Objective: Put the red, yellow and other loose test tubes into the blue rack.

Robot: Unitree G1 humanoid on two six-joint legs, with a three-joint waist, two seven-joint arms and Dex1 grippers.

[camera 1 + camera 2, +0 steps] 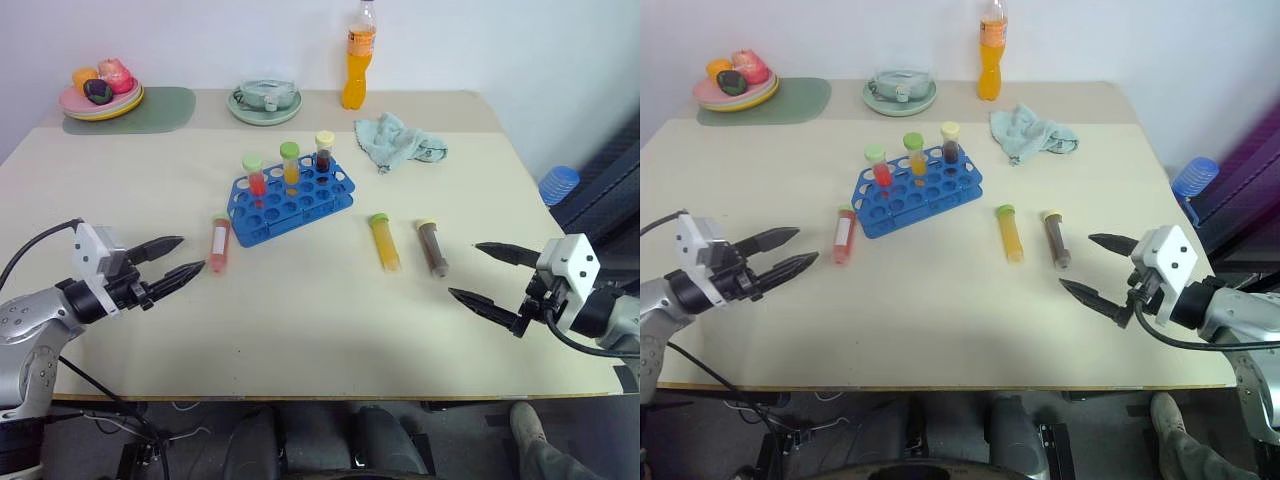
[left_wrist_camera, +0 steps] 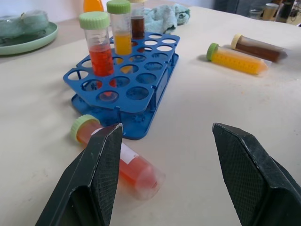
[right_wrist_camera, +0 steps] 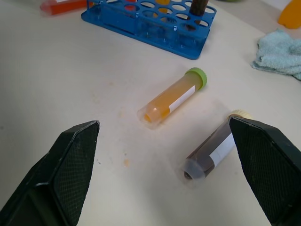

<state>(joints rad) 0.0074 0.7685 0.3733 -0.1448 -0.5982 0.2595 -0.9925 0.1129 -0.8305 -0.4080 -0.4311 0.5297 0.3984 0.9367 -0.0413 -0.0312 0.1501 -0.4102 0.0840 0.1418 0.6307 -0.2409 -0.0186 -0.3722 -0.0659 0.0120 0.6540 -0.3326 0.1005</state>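
While three capped tubes already stand upright in the blue rack [image 1: 291, 198] near mid-table, one red w/ green cap [image 1: 255, 176], one yellow-orange w/ green cap [image 1: 290, 164], one dark brown w/ pale-yellow cap [image 1: 324, 152], three more lie loose on the tabletop [image 1: 300, 320]. All three standing tubes sit in the rack's far half; the other holes look empty. At the back edge: a plate of toy food [image 1: 101, 90] on a green mat, a pale green dish [image 1: 265, 101] w/ sth bundled in it, a tall orange drink bottle [image 1: 359, 55], and a crumpled light-blue cloth [image 1: 398, 139]. A blue ribbed cup [image 1: 559, 185] is off the table's right edge.

My left gripper [image 1: 172, 262] is open, fingers spread, holding nothing, just short of the loose red tube [image 1: 220, 243]. That tube lies flat just left of the rack, long axis running roughly away from me, green cap at the far end, white label up.

My right gripper [image 1: 492, 277] is wide open, empty, touching nothing. In front of it lie the yellow-orange tube [image 1: 384, 243] and the brown tube [image 1: 432, 247], side by side but apart, both flat, right of the rack. Both have long axes approx. parallel, running away from me, caps at the far ends, bottoms toward me. Brown one is the nearer to my right gripper.
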